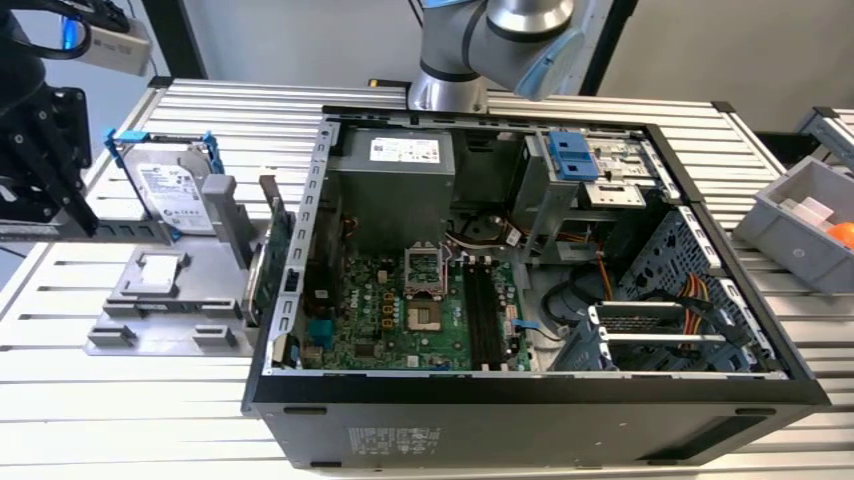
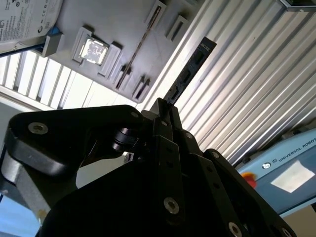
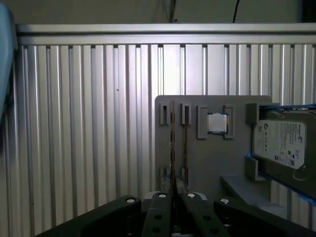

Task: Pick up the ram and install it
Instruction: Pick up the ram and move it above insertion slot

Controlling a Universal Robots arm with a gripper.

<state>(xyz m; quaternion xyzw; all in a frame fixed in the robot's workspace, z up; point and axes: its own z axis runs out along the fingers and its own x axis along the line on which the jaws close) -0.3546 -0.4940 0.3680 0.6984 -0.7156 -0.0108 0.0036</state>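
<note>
The hand [image 2: 164,104] is clamped shut on the ram [image 2: 188,69], a dark narrow stick that juts out from between the fingertips. Its held end is buried between the fingers. Its free end stands clear, with the ribbed tabletop [image 1: 134,400] behind it in the second wrist view. In the first wrist view the stick shows edge-on as a thin dark line.

Near the hand lies the grey holder [image 3: 207,158], with paired slots, a square processor chip [image 3: 217,123] seated in a pocket, and the hard drive [image 3: 281,143] in its blue frame. The drive is cut off by the picture's edge in both wrist views.

In the exterior view the hand hangs at the far left, partly cut by the frame. The holder, an upright green card [image 1: 274,255] and the side wall of the open computer case [image 1: 534,385] stand between it and the long memory slots [image 1: 483,310] on the board. Cables and a drive cage sit to the right of the board in the exterior view. A grey bin [image 1: 787,215] sits well apart at that side — an orange thing inside it is too cropped to identify.
</note>
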